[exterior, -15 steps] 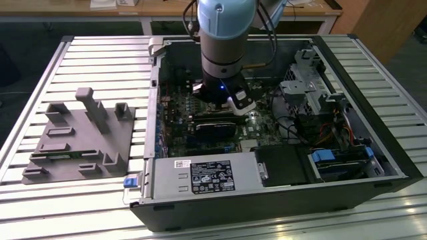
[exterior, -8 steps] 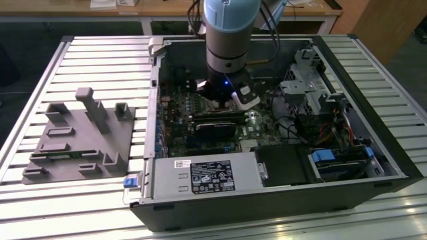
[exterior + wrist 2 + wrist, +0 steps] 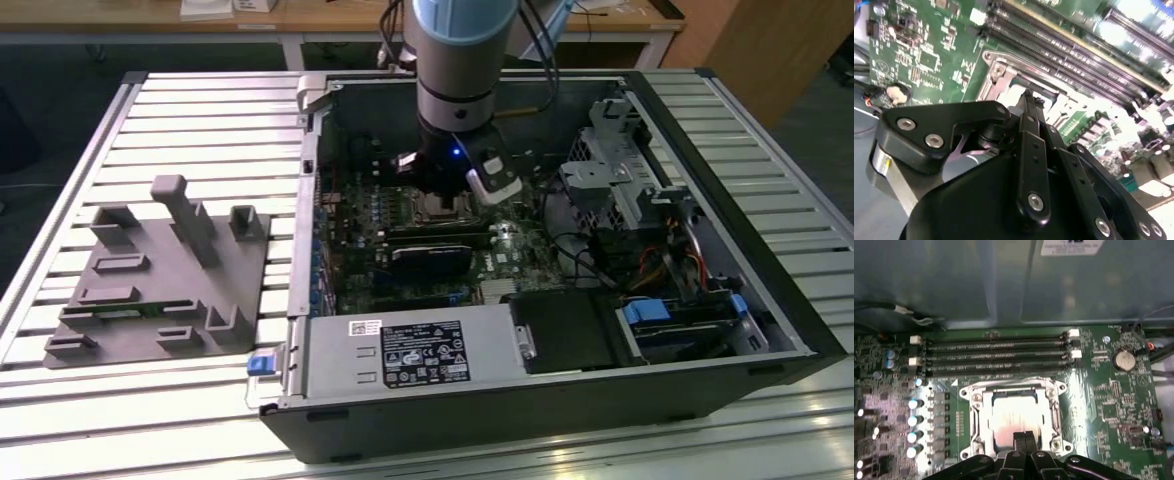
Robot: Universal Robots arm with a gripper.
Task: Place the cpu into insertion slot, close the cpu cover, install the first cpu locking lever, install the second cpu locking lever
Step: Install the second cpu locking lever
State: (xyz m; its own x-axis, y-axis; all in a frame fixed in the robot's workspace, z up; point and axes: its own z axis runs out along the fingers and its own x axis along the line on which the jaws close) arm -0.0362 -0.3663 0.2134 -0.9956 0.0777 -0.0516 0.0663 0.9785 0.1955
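Observation:
In the first wrist view the cpu (image 3: 1013,415) lies flat in the insertion slot (image 3: 975,442), its pale metal top showing through the window of the cpu cover (image 3: 1052,407). The cover's silvery frame lies down around the chip. My gripper (image 3: 1024,436) is shut, fingertips pressed together at the near edge of the socket, right over the chip's rim. The second wrist view shows the same closed fingertips (image 3: 1029,96) beside the socket's metal frame (image 3: 999,75). In the exterior view the gripper (image 3: 443,195) hangs low inside the open computer case, over the socket (image 3: 434,208).
Long black memory slots (image 3: 996,352) run beside the socket, with a coin battery (image 3: 1124,360) and a row of capacitors (image 3: 914,420) nearby. The case holds a power supply (image 3: 414,350) and a drive cage (image 3: 607,180). A grey fixture (image 3: 160,270) sits on the slatted table.

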